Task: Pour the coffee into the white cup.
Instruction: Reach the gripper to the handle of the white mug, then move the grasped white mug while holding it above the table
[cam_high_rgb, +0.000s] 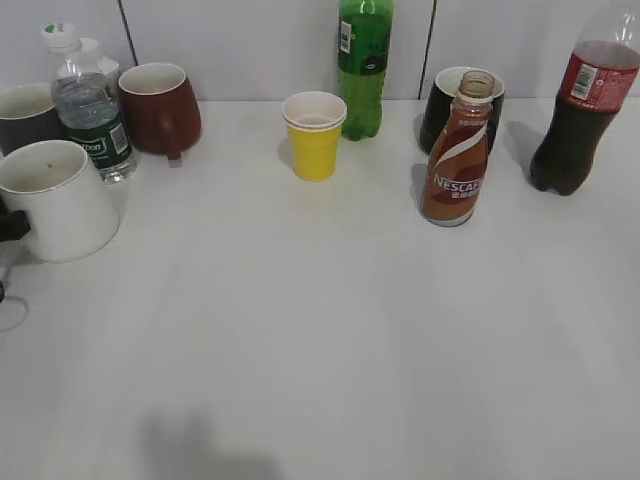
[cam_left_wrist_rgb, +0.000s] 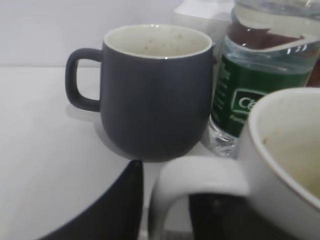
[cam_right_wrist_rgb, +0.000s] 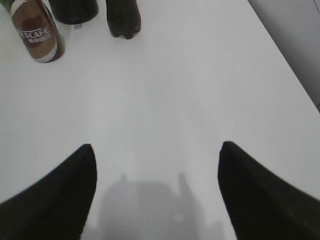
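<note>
- I judge this to be the opening step: securing the white mug (cam_high_rgb: 52, 200) by its handle (cam_left_wrist_rgb: 192, 187) before any coffee is poured.
- My left gripper (cam_left_wrist_rgb: 165, 220) has its dark fingers (cam_left_wrist_rgb: 107, 212) on either side of that handle; whether they have clamped on it I cannot tell.
- My right gripper (cam_right_wrist_rgb: 155, 192) hangs spread wide over bare table (cam_right_wrist_rgb: 190, 90), holding nothing.
- The Nescafe bottle (cam_high_rgb: 457, 150) stands upright at the right rear, its cap off, just in front of a black cup (cam_high_rgb: 440, 105), and well apart from the mug.
- Next, I think, my right gripper must reach forward and take the bottle around its waist.
- The mug sits at the table's left edge, upright, large and plain, with a faintly stained interior, beside a dark grey mug (cam_left_wrist_rgb: 155, 95) and a water bottle (cam_left_wrist_rgb: 260, 85).
</note>
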